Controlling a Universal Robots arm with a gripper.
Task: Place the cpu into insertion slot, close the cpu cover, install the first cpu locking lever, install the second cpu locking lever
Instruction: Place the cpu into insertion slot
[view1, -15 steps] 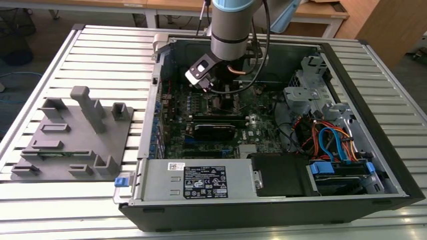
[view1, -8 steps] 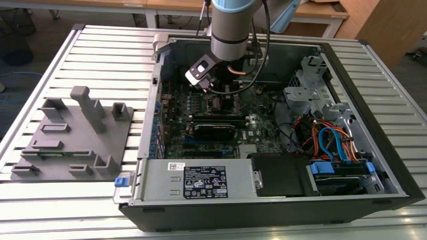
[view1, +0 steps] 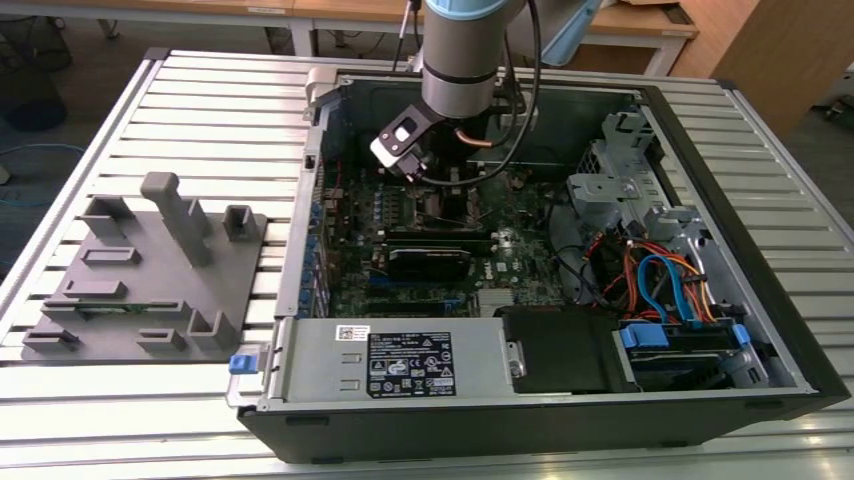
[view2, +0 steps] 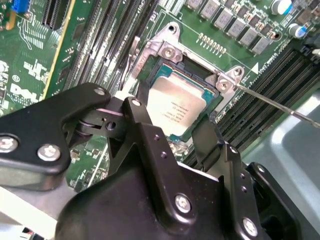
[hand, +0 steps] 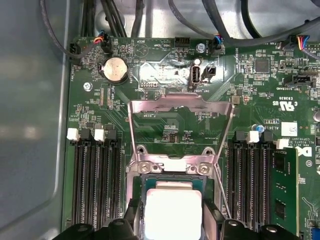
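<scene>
**A:** Question from the back of the room: where's the cpu at?

**B:** It's sitting in the insertion slot, silver top up. The gripper is right over the slot, narrowed onto the cpu with a finger against each of two opposite edges.

**A:** And the cpu cover?

**B:** It's flipped up off the slot, hinged along one side of it. You can see green board through its window. A thin locking lever pokes out past one corner of the slot, not latched.

**A:** Cool, all I can see from here is the arm reaching down into the open computer case on the table.
</scene>
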